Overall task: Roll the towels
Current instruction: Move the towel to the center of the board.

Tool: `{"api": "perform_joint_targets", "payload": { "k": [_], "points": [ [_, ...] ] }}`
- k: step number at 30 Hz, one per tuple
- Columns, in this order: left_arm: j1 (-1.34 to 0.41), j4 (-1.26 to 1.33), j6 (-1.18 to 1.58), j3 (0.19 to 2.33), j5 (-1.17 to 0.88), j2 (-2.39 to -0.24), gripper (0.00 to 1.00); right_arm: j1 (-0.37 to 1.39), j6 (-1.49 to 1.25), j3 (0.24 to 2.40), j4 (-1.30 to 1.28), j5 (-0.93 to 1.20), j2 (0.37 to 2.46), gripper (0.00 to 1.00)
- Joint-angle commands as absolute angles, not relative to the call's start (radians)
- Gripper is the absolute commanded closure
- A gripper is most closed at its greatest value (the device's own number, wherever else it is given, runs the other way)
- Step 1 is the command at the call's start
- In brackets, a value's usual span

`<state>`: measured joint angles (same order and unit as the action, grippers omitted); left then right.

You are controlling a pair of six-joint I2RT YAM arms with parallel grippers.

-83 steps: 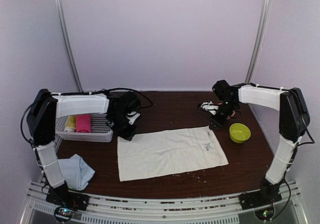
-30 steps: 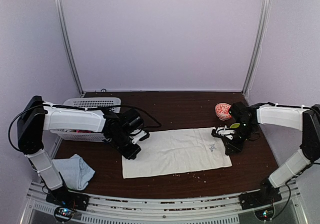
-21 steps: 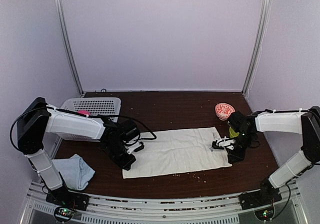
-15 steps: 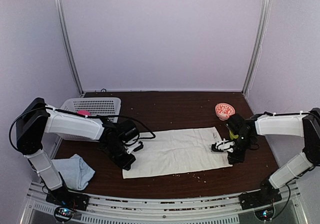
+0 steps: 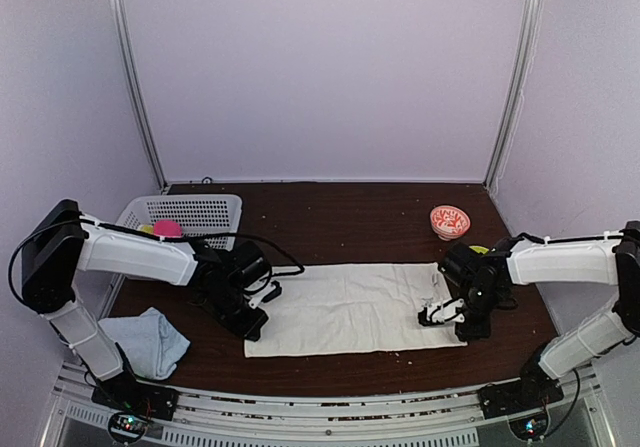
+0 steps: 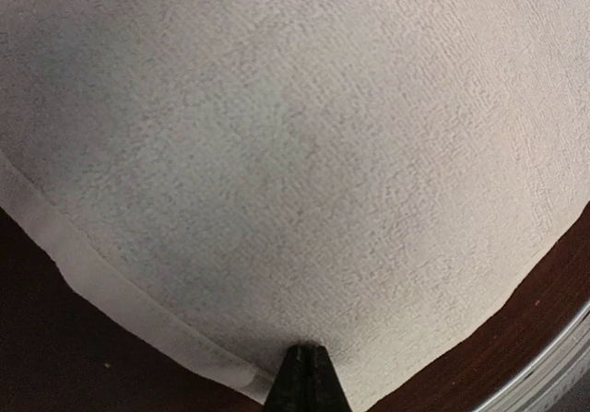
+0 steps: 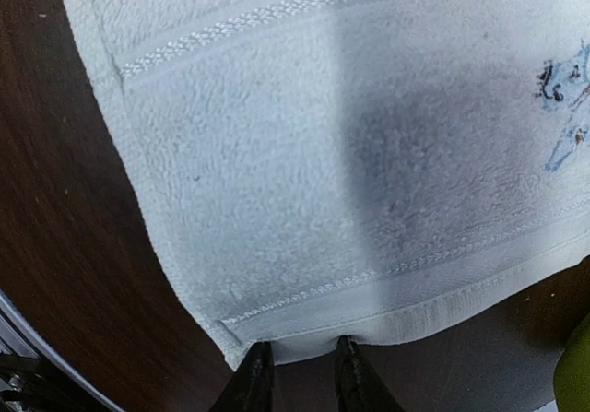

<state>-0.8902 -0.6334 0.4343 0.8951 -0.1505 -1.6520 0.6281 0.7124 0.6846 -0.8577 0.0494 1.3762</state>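
At the near left of the table, the pale blue towel lies crumpled and unrolled, with a white basket behind it. The left arm reaches low and rightward over the table. Its left gripper is pressed down at the left hem of the cream-white towel, which lies spread flat across the middle of the table. The fingers are closed tight together, and it cannot be told whether they pinch any fabric. The likely trouble here is that closed tips slide over the hem or drag it, so the towel skews instead of curling. The right arm stretches low and leftward from the right side. The right gripper points down at the towel's near right corner, its fingers a narrow gap apart with the flat hem at their tips, not visibly gripped. If one end moves without the other, the roll would probably start crooked and loose. A green bowl sits just behind this arm's wrist and could be knocked.
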Motion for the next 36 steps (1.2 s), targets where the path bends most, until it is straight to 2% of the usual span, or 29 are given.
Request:
{"api": "perform_joint_targets", "payload": {
  "k": [1, 7, 12, 15, 16, 19, 23, 26, 32, 36],
  "points": [
    [-0.896, -0.749, 0.458, 0.816, -0.189, -1.669, 1.00, 0.675, 0.726, 0.679, -0.928, 0.030, 1.360, 0.76],
    [-0.898, -0.877, 0.420, 0.871, -0.221, -1.613, 1.00, 0.690, 0.707, 0.718, -0.982, 0.031, 1.337, 0.76],
    [-0.895, -0.975, 0.384, 1.025, -0.177, -1.595, 1.00, 0.689, 0.739, 0.828, -1.103, 0.111, 1.267, 0.67],
    [-0.875, -1.005, 0.361, 1.123, -0.143, -1.613, 0.99, 0.657, 0.731, 0.884, -1.116, 0.187, 1.287, 0.66],
    [-0.865, -1.007, 0.357, 1.146, -0.125, -1.618, 0.94, 0.640, 0.722, 0.898, -1.102, 0.212, 1.293, 0.66],
    [-0.819, -0.973, 0.369, 1.197, -0.019, -1.625, 0.65, 0.564, 0.659, 0.939, -1.006, 0.251, 1.333, 0.66],
    [-0.739, -0.863, 0.413, 1.221, 0.092, -1.642, 0.43, 0.476, 0.582, 1.049, -0.918, 0.259, 1.469, 0.66],
    [-0.717, -0.758, 0.452, 1.199, 0.132, -1.666, 0.39, 0.415, 0.529, 1.108, -0.843, 0.268, 1.557, 0.64],
    [-0.712, -0.653, 0.522, 1.172, 0.169, -1.734, 0.39, 0.368, 0.427, 1.131, -0.704, 0.226, 1.655, 0.55],
    [-0.696, -0.627, 0.548, 1.157, 0.209, -1.766, 0.39, 0.365, 0.379, 1.152, -0.659, 0.200, 1.701, 0.53]
  ]
}}
